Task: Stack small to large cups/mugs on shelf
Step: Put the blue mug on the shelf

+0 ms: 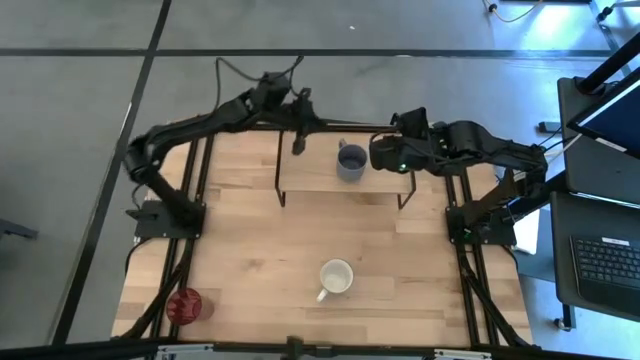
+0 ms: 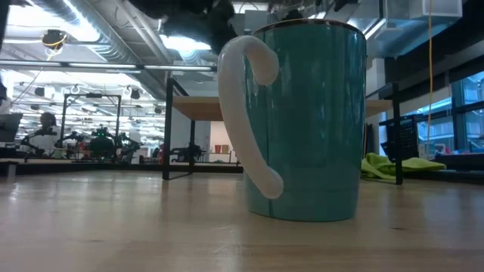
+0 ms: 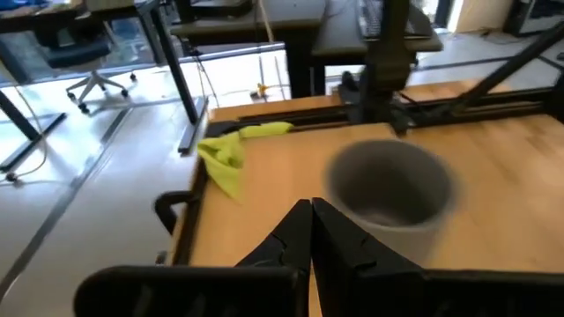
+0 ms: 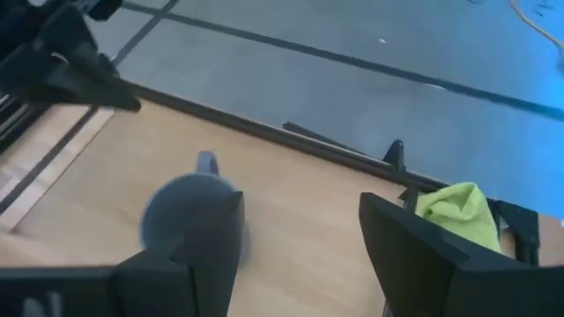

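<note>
The small dark grey mug [image 1: 351, 161] sits on the low light-wood shelf [image 1: 310, 172] at the back of the wooden desk [image 1: 260, 260]. The left tool [image 1: 298, 143] is shut, holding nothing, beside it. The right tool [image 1: 378, 152] is open, just beside the mug. The white-handled mug [image 1: 336, 278] and red see-through cup [image 1: 186, 305] stand on the desk.

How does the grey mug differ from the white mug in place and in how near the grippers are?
The grey mug stands on the shelf; the white mug stands on the table below. The open right gripper and the shut left gripper flank the grey mug; none is near the white mug. Both stand upright.
</note>
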You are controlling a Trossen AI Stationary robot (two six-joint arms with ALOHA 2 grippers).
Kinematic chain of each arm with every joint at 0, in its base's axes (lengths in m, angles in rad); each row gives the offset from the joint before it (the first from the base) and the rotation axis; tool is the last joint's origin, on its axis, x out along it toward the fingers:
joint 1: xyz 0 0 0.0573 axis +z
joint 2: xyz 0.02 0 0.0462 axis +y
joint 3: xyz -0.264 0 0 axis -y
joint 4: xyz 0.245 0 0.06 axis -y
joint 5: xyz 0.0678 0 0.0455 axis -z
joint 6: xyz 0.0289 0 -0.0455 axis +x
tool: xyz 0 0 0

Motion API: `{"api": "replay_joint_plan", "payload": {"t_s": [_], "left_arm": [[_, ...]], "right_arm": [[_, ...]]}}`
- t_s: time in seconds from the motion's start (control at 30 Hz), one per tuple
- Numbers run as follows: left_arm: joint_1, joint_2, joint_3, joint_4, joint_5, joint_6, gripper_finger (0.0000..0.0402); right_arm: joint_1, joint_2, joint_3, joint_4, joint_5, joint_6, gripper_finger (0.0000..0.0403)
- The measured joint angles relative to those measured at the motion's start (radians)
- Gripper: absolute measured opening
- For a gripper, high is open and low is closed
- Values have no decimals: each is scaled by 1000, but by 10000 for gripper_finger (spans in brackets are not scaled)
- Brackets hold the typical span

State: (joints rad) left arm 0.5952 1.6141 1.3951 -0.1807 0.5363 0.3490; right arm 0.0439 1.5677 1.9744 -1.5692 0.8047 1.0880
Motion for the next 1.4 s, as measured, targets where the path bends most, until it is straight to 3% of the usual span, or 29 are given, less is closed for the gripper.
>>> {"api": "replay_joint_plan", "payload": {"t_s": [0.17, 0.47, 1.13, 1.4], "left_arm": [[65, 165, 168, -25, 97, 0, 2], [96, 349, 362, -212, 281, 106, 3], [81, 462, 392, -217, 388, 126, 1], [76, 462, 392, -404, 435, 186, 1]], "right_arm": [[-10, 2, -41, 1, -75, 68, 227], [-15, 2, -84, 3, -83, 147, 227], [-22, 5, -84, 3, -65, 213, 227], [-52, 5, -84, -1, -85, 191, 227]]}}
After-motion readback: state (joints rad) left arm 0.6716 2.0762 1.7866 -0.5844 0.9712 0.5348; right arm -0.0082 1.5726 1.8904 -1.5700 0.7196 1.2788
